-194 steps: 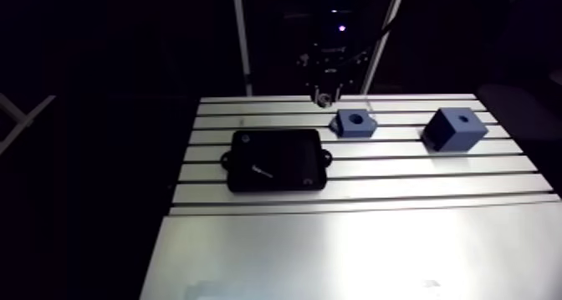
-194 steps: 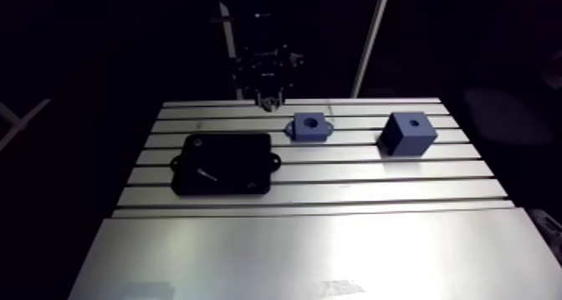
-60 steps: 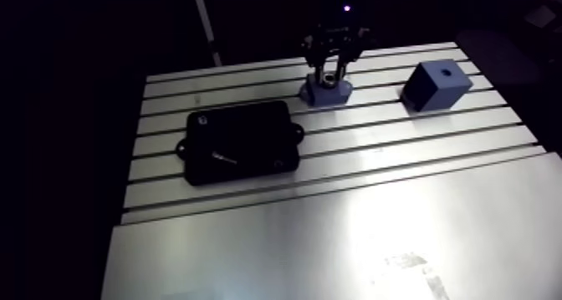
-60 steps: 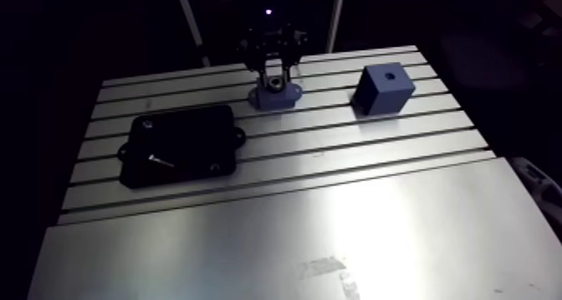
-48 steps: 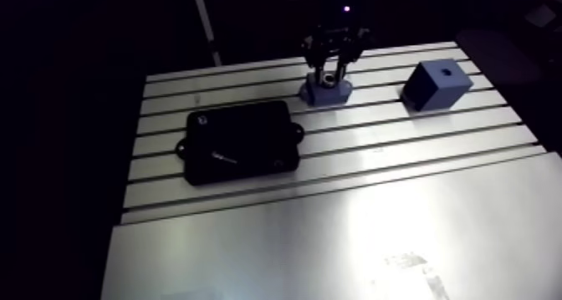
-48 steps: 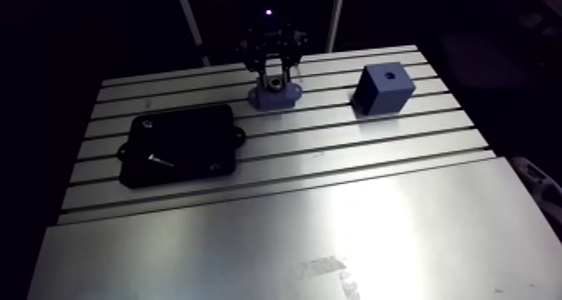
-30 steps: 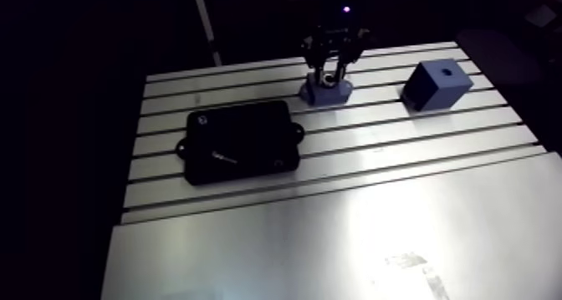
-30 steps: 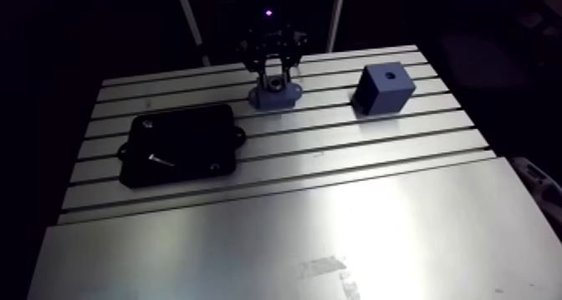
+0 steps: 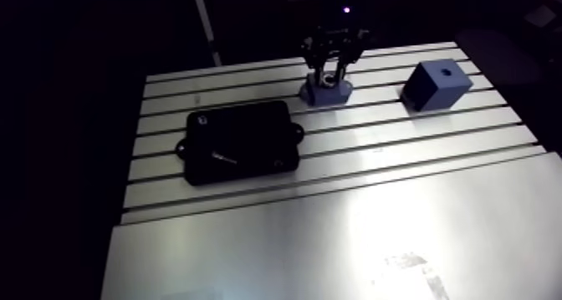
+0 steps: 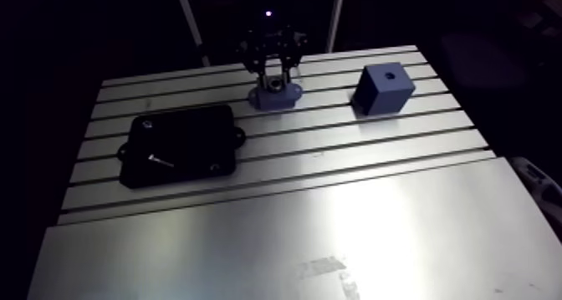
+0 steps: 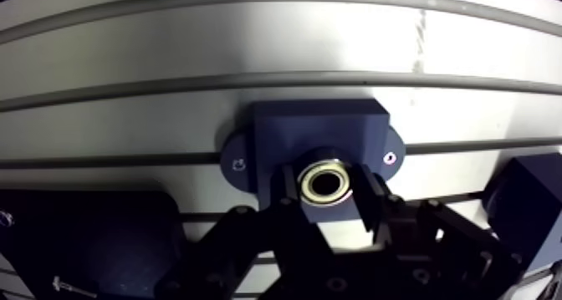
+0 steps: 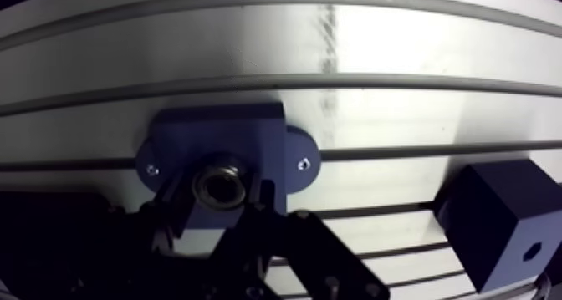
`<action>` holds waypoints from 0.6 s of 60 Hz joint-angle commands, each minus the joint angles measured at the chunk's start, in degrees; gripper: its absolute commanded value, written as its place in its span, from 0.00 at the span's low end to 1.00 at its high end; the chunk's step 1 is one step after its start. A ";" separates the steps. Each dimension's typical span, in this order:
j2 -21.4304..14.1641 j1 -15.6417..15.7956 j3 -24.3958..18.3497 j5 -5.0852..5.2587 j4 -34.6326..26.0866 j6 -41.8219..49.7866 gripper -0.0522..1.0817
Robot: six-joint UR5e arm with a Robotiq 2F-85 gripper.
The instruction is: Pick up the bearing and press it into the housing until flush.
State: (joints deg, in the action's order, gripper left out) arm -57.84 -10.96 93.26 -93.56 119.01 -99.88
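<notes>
The blue flanged housing (image 11: 318, 132) lies on the slotted table (image 9: 334, 228) near its far edge. The bearing (image 11: 328, 182), a silver ring with a brass-toned inner race, sits at the mouth of the housing's bore. In the wrist view my gripper (image 11: 329, 189) comes straight down on the housing, with a dark finger pressed against each side of the bearing. In the arm view the gripper (image 9: 333, 69) stands on top of the housing (image 9: 328, 92). How deep the bearing sits in the bore is hidden by the fingers.
A blue cube (image 9: 441, 84) with a small hole on top stands to the right of the housing. A black flat box (image 9: 241, 141) with a small metal pin on it lies to the left. A smooth plate covers the table's near half.
In the earliest frames the gripper hung behind the housing with the bearing at its tip; it then came down onto the housing. Over the latest frames nothing visibly moves.
</notes>
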 commanded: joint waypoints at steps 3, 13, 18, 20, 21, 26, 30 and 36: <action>-0.03 -0.03 0.04 0.00 -0.13 -0.01 0.59; -0.03 0.06 0.21 0.00 -0.12 -0.01 0.59; -0.10 0.06 0.30 0.00 -0.06 -0.01 0.59; -0.11 0.06 0.38 0.00 -0.05 -0.01 0.59; -0.11 0.06 0.39 0.00 -0.05 -0.01 0.59; -0.13 0.06 0.48 0.00 -0.05 -0.01 0.59; -0.11 0.06 0.48 0.00 -0.05 -0.01 0.59; -0.19 -0.03 0.57 0.00 -0.05 -0.01 0.59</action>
State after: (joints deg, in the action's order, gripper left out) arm -57.97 -10.92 93.64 -93.56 118.98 -99.89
